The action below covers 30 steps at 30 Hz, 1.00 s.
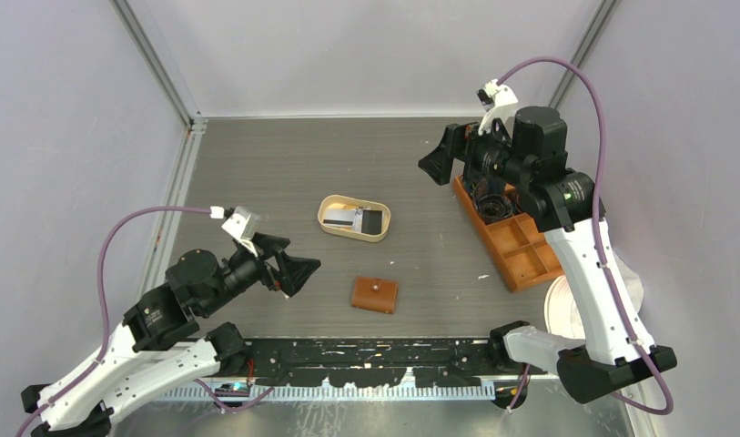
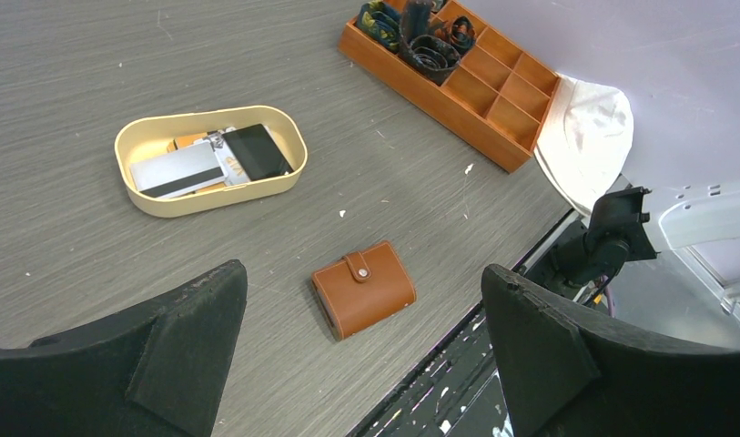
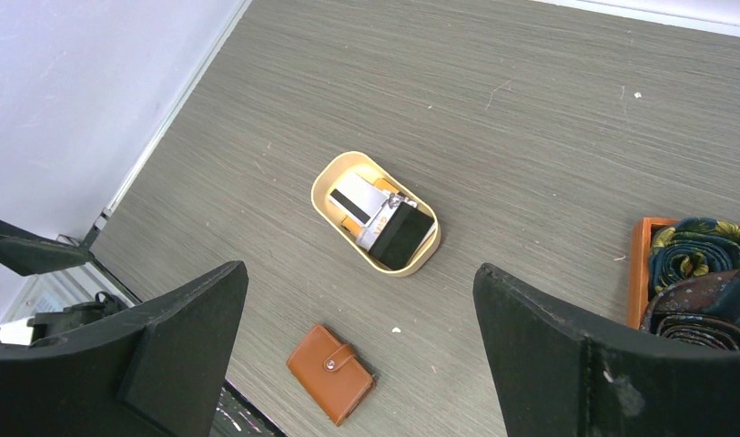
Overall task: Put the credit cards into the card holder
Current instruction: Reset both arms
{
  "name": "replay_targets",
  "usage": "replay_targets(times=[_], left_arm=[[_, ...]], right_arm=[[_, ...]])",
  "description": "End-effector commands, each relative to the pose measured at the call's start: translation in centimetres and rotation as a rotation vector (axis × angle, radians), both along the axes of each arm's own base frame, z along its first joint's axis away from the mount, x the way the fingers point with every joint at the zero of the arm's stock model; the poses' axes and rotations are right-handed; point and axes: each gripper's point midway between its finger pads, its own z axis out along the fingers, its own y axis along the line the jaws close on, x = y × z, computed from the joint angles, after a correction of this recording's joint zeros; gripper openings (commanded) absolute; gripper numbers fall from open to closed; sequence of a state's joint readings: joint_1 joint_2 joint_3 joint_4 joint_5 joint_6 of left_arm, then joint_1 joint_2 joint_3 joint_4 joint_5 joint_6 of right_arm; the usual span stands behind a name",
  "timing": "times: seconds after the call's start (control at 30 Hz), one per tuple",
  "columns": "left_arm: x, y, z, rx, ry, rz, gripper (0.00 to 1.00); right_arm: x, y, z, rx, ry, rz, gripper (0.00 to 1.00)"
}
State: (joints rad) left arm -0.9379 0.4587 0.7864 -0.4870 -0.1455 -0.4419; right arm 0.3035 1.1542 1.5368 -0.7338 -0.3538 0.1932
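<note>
Left end effector (image 1: 293, 267) and right end effector (image 1: 441, 155) gape empty; credit cards (image 1: 355, 218) lie in tray (image 1: 334, 202); closed card holder (image 1: 374, 295) likely needs opening first.

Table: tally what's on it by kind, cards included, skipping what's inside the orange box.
card holder: 1
tray: 1
cards: at least 4 showing, overlapped in the tray
box: 1
white cloth: 1
Total: at least 8
</note>
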Motion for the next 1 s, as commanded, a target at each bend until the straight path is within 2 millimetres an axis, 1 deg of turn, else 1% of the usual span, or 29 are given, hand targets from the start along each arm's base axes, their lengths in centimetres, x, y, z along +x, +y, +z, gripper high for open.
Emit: replay_targets(times=[0.0, 0.97], left_arm=[[0.25, -0.49, 0.91, -0.026, -0.030, -0.010, 1.00], [0.25, -0.68, 0.47, -0.020, -0.025, -0.015, 1.00]], right_arm=[[-0.35, 0.03, 2.03, 0.038, -0.066, 0.005, 0.99], [-0.34, 0.04, 1.88, 0.039, -0.064, 0.004, 1.00]])
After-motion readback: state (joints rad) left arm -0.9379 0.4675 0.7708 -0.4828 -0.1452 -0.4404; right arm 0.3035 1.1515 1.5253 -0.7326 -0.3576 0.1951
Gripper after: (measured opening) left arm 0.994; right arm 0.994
